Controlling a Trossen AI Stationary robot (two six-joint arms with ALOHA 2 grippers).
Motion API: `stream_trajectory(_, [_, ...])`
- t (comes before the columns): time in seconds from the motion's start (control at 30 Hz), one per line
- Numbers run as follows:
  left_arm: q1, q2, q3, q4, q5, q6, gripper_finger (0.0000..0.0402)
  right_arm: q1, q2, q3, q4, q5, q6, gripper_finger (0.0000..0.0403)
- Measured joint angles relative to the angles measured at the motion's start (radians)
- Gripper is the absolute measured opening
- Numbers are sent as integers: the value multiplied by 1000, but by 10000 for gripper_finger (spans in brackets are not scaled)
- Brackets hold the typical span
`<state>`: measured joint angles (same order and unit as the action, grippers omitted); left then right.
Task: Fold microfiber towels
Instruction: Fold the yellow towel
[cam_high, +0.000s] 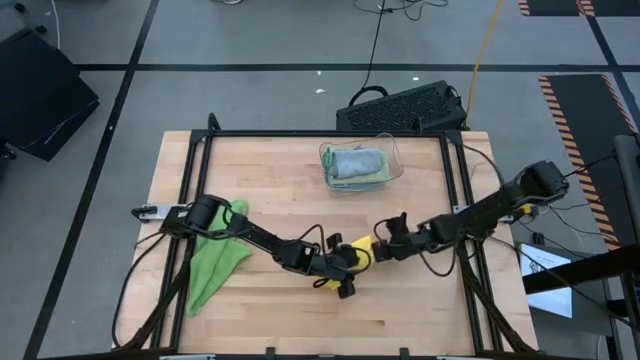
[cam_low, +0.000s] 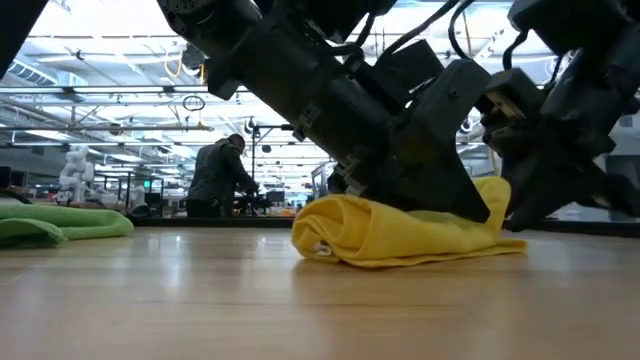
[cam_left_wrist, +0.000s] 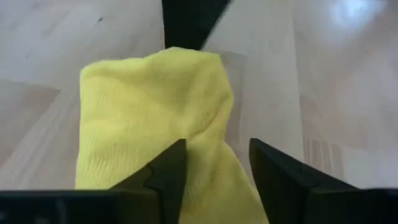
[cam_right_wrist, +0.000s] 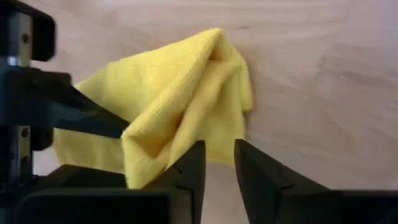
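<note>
On the left side of the wooden surface (cam_high: 420, 310) a bright green towel (cam_high: 215, 262) lies loosely spread, partly under the left arm near its base. Toward the middle, well clear of the front edge, a yellow towel (cam_low: 400, 232) sits bunched in a low, rumpled heap with a rolled fold along its left end. The left claw (cam_left_wrist: 214, 180) is down over this yellow towel, its two dark fingers standing apart with yellow cloth showing in the gap between them; it does not pinch the fabric. Just to the right, the right claw (cam_right_wrist: 217, 171) meets the same heap from the other side, its fingers a narrow way apart, with bare wood and the towel's edge in the gap; whether it touches the cloth cannot be told. At the far middle of the surface a clear plastic bin (cam_high: 392, 170) holds folded towels, a grey one (cam_high: 355, 160) on top with a light blue and a green edge beneath. Beyond the surface, in the room behind, a person (cam_low: 218, 178) stands bent over.
</note>
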<state>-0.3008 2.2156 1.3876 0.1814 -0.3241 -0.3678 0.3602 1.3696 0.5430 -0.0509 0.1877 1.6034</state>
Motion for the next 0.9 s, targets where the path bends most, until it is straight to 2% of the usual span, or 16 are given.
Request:
stream_trajectory(0.1, [-1, -42, -2, -33, 0, 46, 194, -11, -66, 0, -78, -31, -6, 95])
stream_trajectory(0.2, [-2, -125, -1, -116, 0, 43, 198, -15, -153, 0, -162, -31, -3, 104])
stream_trajectory(0.33, [-4, -219, 0, -287, 5, -68, 173, -14, -220, 0, -59, 16, -102, 96])
stream_trajectory(0.5, [-4, -238, -3, -376, 63, -202, 108, -14, -160, 2, 107, 18, -154, 55])
stream_trajectory(0.63, [-5, -192, -40, -360, 118, -272, 56, -19, -80, 2, 166, -10, -163, 17])
stream_trajectory(0.8, [-2, -162, -99, -354, 175, -305, 11, -36, 14, 3, 120, -88, -156, 5])
stream_trajectory(0.9, [-1, -162, -138, -334, 199, -296, 4, -53, 40, 2, 48, -99, -148, 5])
